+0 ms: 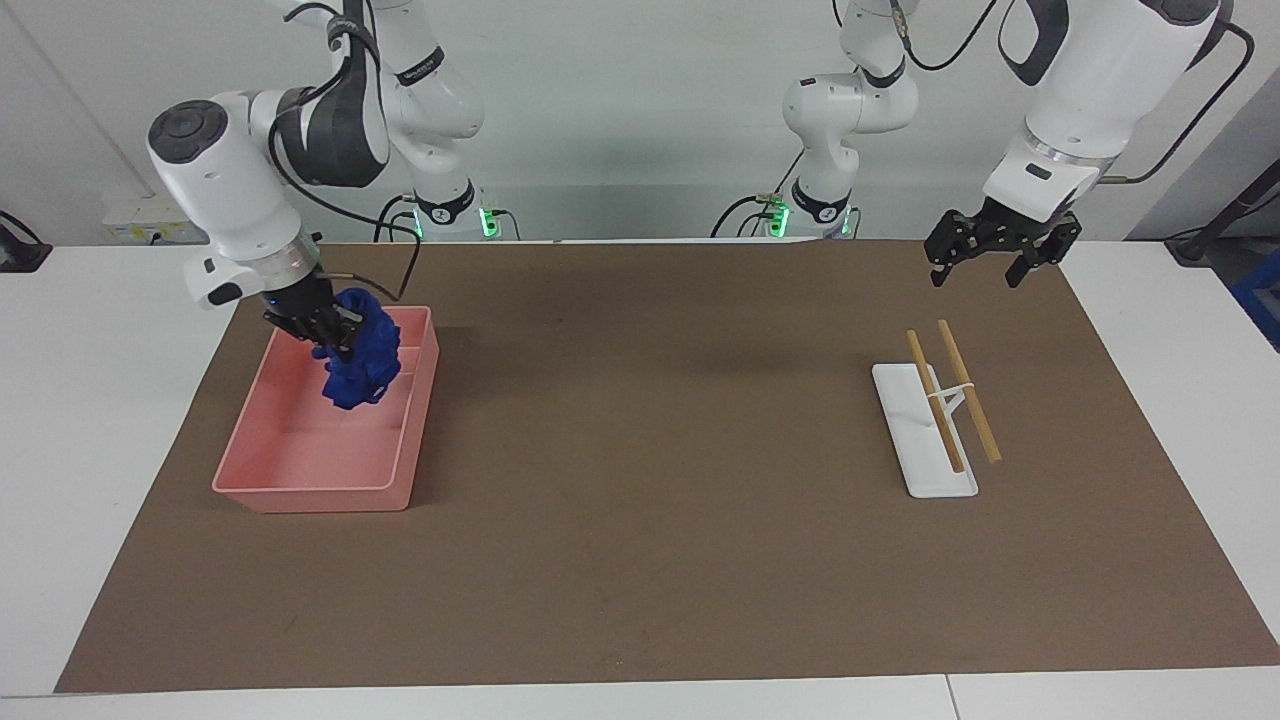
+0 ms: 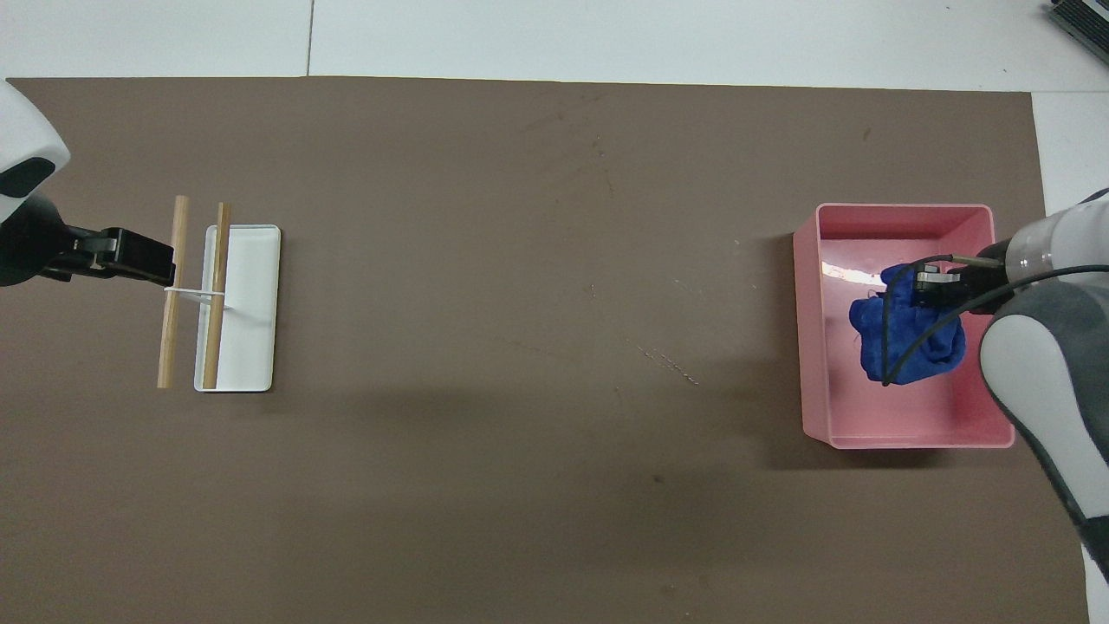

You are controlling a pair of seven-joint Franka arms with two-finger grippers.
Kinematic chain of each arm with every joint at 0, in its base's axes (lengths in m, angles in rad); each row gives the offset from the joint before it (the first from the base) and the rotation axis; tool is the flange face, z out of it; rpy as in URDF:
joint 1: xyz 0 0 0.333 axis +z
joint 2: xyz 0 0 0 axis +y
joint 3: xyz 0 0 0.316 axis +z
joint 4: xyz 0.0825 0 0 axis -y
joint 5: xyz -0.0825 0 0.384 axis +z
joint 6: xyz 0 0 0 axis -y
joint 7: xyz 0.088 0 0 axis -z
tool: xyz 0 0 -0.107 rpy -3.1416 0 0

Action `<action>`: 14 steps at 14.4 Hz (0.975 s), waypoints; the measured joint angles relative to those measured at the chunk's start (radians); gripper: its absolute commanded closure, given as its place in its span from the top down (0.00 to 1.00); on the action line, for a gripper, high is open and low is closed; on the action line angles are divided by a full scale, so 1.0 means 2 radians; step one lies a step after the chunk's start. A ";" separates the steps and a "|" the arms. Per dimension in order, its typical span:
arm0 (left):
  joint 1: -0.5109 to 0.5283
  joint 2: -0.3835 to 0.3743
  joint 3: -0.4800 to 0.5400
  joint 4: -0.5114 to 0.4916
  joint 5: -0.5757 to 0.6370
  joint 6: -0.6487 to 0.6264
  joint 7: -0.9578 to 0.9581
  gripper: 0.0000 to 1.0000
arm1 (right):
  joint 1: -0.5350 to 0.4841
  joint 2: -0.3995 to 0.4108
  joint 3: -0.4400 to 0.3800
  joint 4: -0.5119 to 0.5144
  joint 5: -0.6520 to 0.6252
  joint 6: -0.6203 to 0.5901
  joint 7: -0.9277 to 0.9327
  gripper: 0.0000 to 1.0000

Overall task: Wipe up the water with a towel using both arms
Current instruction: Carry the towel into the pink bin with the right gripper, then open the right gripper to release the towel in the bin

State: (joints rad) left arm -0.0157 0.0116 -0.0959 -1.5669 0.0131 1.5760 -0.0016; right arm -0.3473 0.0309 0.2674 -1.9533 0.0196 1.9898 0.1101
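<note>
My right gripper point(image 1: 335, 335) is shut on the bunched royal-blue towel point(image 1: 365, 365) and holds it hanging inside the pink tub point(image 1: 310, 490) at the right arm's end of the mat. From overhead the towel point(image 2: 910, 342) hangs over the tub's middle under that gripper point(image 2: 931, 286). My left gripper point(image 1: 975, 278) is open and empty, raised about midway between the mat's front and back edges, at the left arm's end. It shows in the overhead view point(image 2: 139, 257) beside the sticks. I cannot tell a water blotch from the shadows on the brown mat point(image 1: 650, 560).
A white tray point(image 1: 925, 470) with two wooden sticks point(image 1: 968, 392) on a small rack lies at the left arm's end, below the left gripper. A few pale glinting specks point(image 2: 667, 362) lie near the mat's middle. The pink tub point(image 2: 810, 347) has tall walls.
</note>
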 measured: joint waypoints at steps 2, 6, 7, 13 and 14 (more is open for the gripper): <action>0.000 0.000 0.000 0.000 0.000 0.000 0.000 1.00 | -0.009 0.030 0.000 -0.006 0.000 0.030 -0.007 0.00; 0.000 0.000 0.000 0.000 -0.001 0.000 -0.001 1.00 | -0.008 0.046 0.003 -0.037 0.000 0.041 -0.006 0.62; 0.000 0.000 0.000 0.000 -0.001 0.000 -0.001 1.00 | -0.008 0.042 0.003 -0.048 0.000 0.041 -0.005 0.79; 0.000 0.000 -0.001 -0.004 -0.002 0.000 -0.001 1.00 | -0.006 0.005 0.005 -0.037 0.000 -0.029 0.000 1.00; -0.001 0.000 -0.001 -0.004 -0.002 0.000 -0.001 1.00 | -0.004 -0.003 0.007 -0.022 0.000 -0.052 0.006 1.00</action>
State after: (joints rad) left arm -0.0168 0.0116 -0.0978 -1.5750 0.0101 1.5753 -0.0031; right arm -0.3543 0.0241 0.2816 -1.9970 0.0195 1.8852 0.1225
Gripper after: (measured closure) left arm 0.000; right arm 0.150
